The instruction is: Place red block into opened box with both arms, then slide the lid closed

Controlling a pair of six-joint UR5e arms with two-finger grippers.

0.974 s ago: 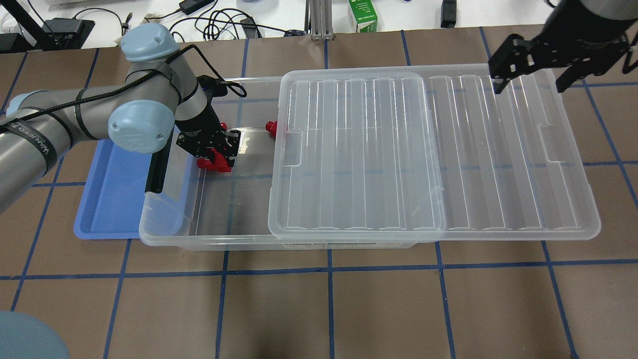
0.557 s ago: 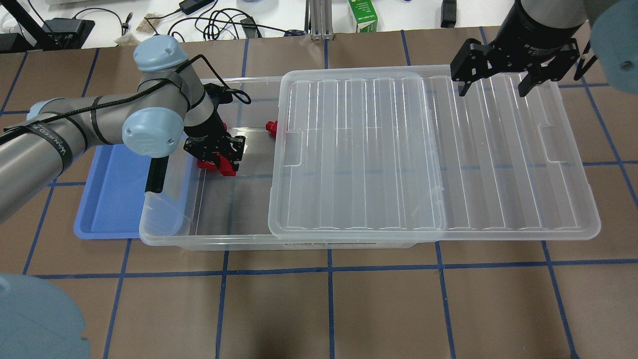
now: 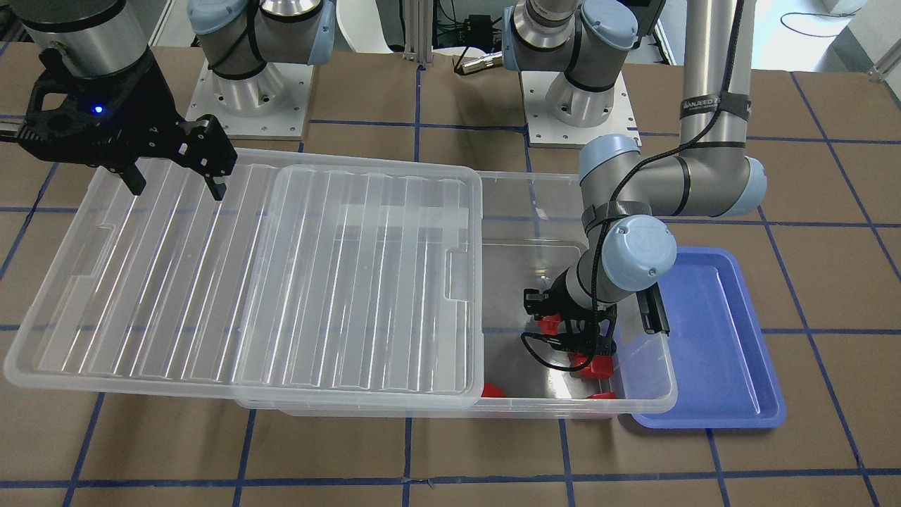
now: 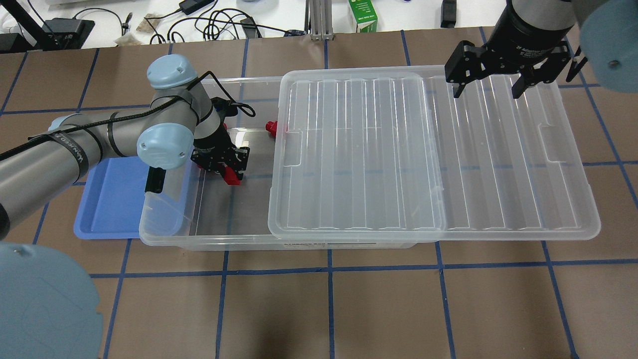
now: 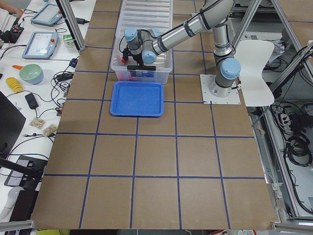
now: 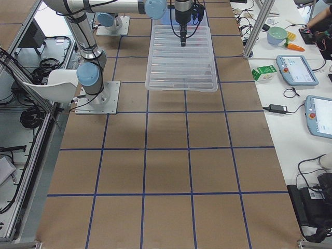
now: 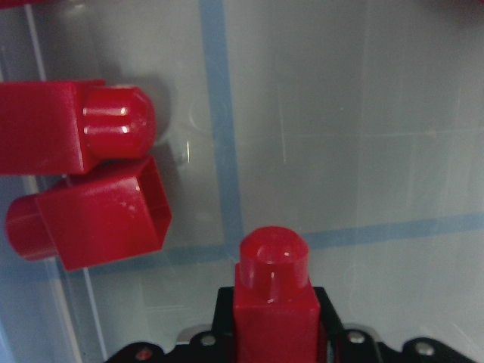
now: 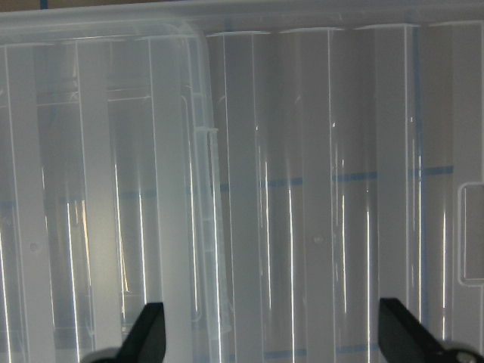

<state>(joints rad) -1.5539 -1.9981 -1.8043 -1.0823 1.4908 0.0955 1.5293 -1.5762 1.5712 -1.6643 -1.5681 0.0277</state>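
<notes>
My left gripper (image 4: 225,163) is down inside the open left end of the clear box (image 4: 164,235), shut on a red block (image 4: 232,176). The left wrist view shows that block (image 7: 274,299) stub-forward just above the box floor, with two more red blocks (image 7: 91,215) lying left of it. Another red block (image 4: 271,127) lies by the far wall. The ribbed lid (image 4: 498,164) sits slid to the right, covering the box's right part and overhanging past it. Above the lid's far right area hangs my right gripper (image 4: 491,84), open and holding nothing, its fingertips (image 8: 147,333) over the ribs.
A shallow blue tray (image 4: 107,199) lies against the box's left end, partly under my left arm. The black latch bar (image 4: 155,180) is on that same short end. Cables and a green carton (image 4: 363,15) are beyond the far table edge.
My left gripper has moved down, closer to the box floor, carrying the red block. The right gripper has swung left over the lid's far edge.
</notes>
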